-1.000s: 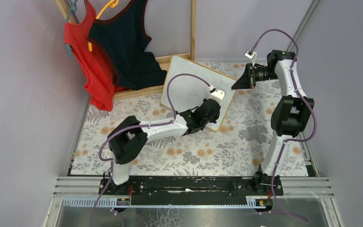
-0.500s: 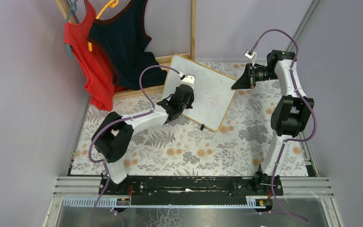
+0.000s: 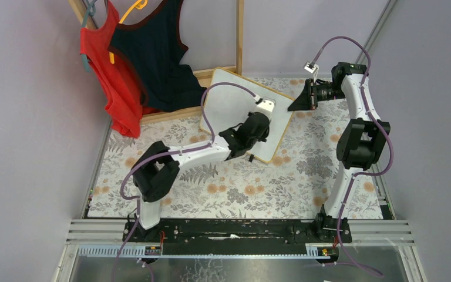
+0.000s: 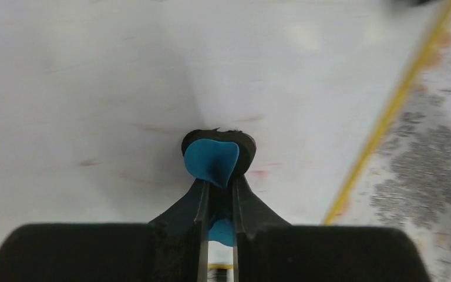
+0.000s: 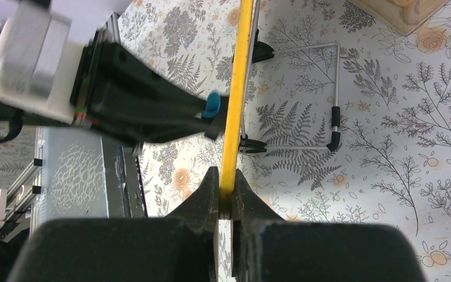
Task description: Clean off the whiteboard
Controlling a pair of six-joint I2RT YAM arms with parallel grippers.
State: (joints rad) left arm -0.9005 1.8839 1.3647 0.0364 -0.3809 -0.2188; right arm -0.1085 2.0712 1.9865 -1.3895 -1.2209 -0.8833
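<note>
1. The whiteboard sits toward the back of the floral cloth, just in front of the wooden rack. A red top and a dark top hang on that rack.
2. The board isn't lying flat. It leans back, and the right wrist view shows a wire stand with black feet behind it.
3. The right gripper is pinched tight on the board's far right edge, with the wooden frame squeezed between both fingers.
4. The left gripper is closed narrow around a blue eraser. The eraser's black pad is pressed onto the white surface, not far from the board's right edge.
5. Up close, faint reddish smears show on the board around the eraser. The rest looks pretty much white.
</note>
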